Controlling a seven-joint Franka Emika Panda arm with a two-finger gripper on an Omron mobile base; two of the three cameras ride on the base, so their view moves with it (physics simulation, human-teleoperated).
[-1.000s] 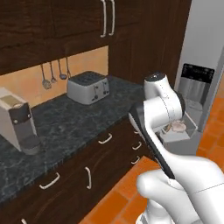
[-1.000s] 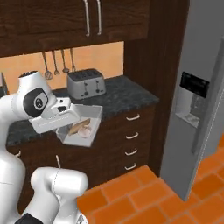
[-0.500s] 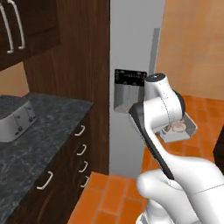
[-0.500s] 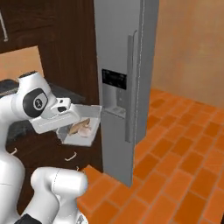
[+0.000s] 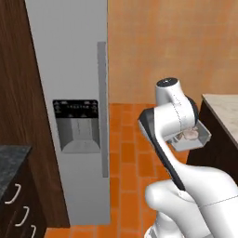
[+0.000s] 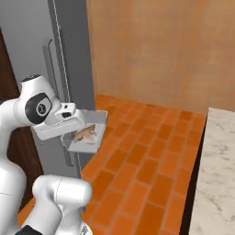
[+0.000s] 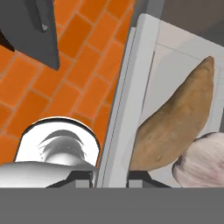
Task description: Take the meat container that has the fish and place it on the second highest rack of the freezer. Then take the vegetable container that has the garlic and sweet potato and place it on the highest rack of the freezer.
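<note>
Gripper: the gripper [image 7: 113, 175] was clamped on the rim of the vegetable container [image 7: 131, 87], one dark tip on each side of the white wall, as the hand view showed.
Container: the white tray hung in the air at the end of the arm, level, above the orange tile floor [image 6: 151, 151]; in the right base view the vegetable container [image 6: 94, 120] sat just right of the hand, in front of the freezer [image 6: 69, 50].
Contents: the hand view showed the sweet potato [image 7: 177, 122] lying diagonally away from the gripped wall, with the garlic [image 7: 203, 162] touching its near end. The right base view gave only a brown shape with a pale patch beside it.
Left base view: the vegetable container [image 5: 197, 139] peeked out behind the arm's wrist, its contents mostly hidden.
Freezer: in the left base view the freezer [image 5: 74, 69] stood open, its dispenser panel [image 5: 76, 125] and long bar handle [image 5: 103, 107] facing the camera.
Counter: a pale stone counter [image 6: 215, 174] ran along the right.
</note>
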